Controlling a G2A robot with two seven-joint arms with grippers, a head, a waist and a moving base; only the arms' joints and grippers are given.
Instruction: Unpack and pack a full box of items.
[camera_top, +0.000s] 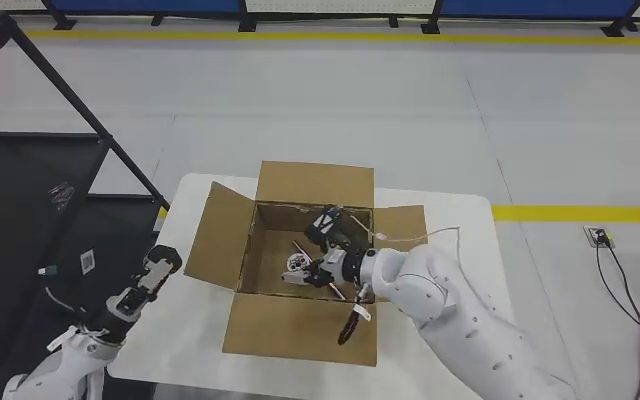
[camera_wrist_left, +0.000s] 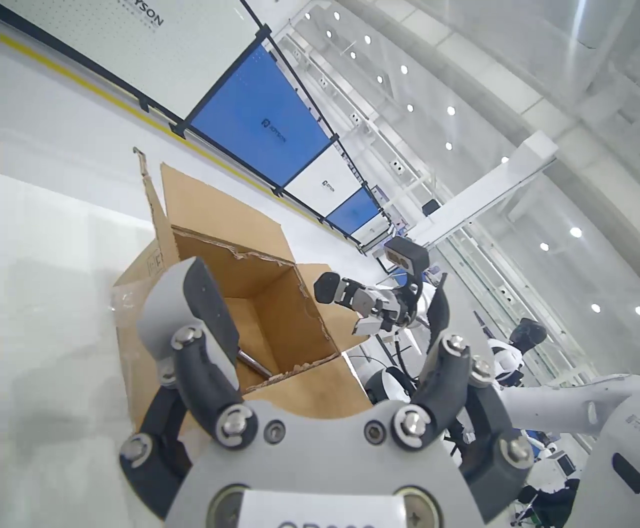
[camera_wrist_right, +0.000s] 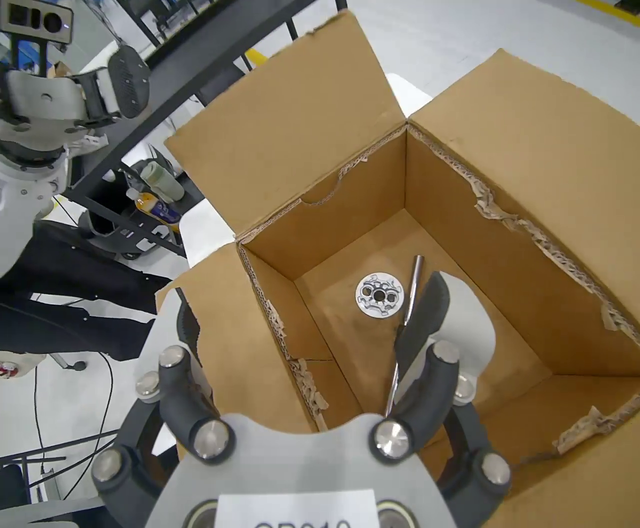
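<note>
the right gripper (camera_wrist_right: 310, 305) is being held above the open cardboard box (camera_wrist_right: 505, 200), its fingers being shown spread apart with nothing pinched between them; beneath it, on the box floor, a round metal disc (camera_wrist_right: 379, 295) is being seen lying flat, and a thin metal rod (camera_wrist_right: 414, 282) is being seen just beside the disc, partly hidden behind one finger. the left gripper (camera_wrist_left: 316, 289) is being held outside the box, near the edge of the white table (camera_top: 460, 230), its fingers likewise being shown spread wide around nothing; the box is being seen ahead of it, near but apart.
</note>
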